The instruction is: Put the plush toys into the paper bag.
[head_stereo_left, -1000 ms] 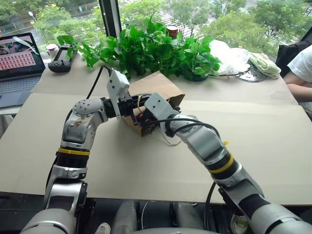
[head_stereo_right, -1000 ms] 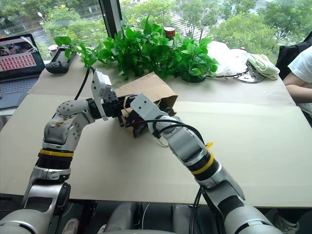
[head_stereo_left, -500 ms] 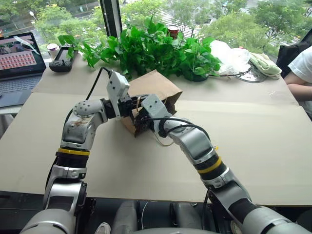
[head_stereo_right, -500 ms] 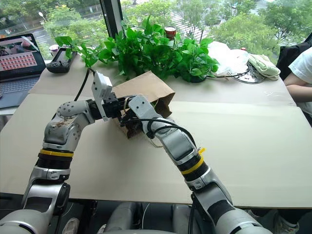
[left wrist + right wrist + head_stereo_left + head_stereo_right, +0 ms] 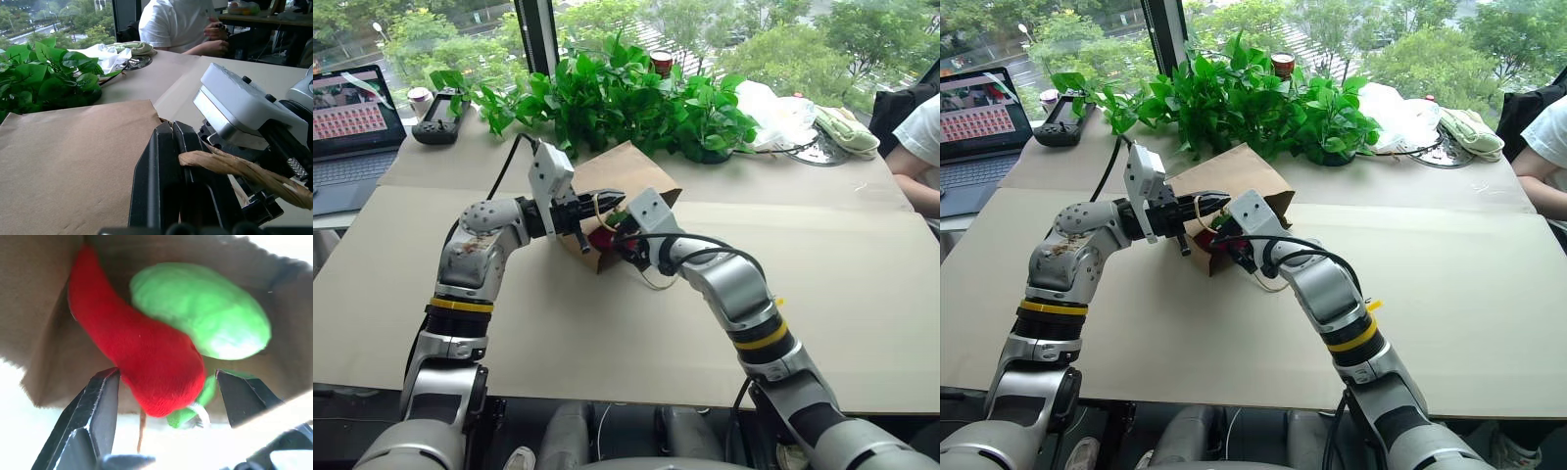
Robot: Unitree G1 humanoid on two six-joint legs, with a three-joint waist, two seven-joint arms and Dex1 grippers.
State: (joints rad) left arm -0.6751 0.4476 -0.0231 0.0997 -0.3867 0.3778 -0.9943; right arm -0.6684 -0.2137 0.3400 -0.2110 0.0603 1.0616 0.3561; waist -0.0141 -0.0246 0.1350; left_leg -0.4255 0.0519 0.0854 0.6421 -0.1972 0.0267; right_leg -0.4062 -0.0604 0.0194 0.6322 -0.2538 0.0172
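Right pincer [image 5: 164, 396] open around chili toy [image 5: 142, 357]

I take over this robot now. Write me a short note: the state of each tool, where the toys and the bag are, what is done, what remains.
Left tool: shut on the cord handle, holding the paper bag open on its side on the table.
Right tool: open at the bag's mouth, gripping nothing.
Red chili toy and green toy: both inside the bag; the chili's end lies at the mouth, between the open fingers.
Done: both toys are in.
Left: withdraw the right tool, perhaps nudge the chili deeper, then release the handle.
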